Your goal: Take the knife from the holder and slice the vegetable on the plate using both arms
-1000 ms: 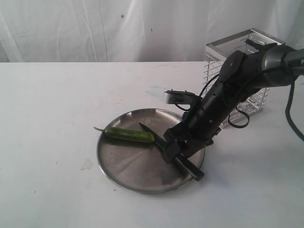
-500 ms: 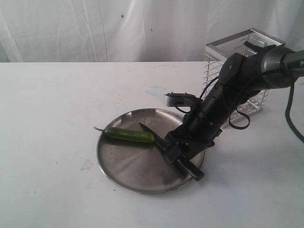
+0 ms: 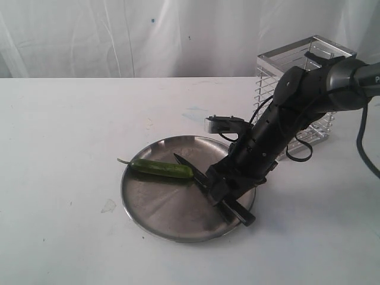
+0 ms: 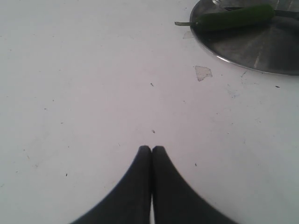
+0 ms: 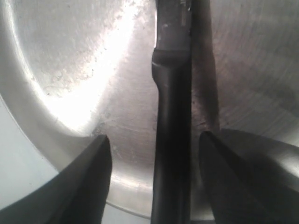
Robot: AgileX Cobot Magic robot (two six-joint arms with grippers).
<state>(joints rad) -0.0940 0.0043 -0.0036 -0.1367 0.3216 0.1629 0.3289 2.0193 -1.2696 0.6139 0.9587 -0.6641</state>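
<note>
On the plate (image 3: 155,209), knife (image 3: 240,214) points toward vegetable (image 3: 160,169).

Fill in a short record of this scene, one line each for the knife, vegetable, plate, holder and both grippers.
knife: lying on the plate, blade toward the vegetable, handle across the rim
vegetable: whole, on the plate, stem over the rim
plate: on the white table
holder: upright beyond the plate
right gripper: open, straddling the knife handle
left gripper: shut, empty, over the table
</note>
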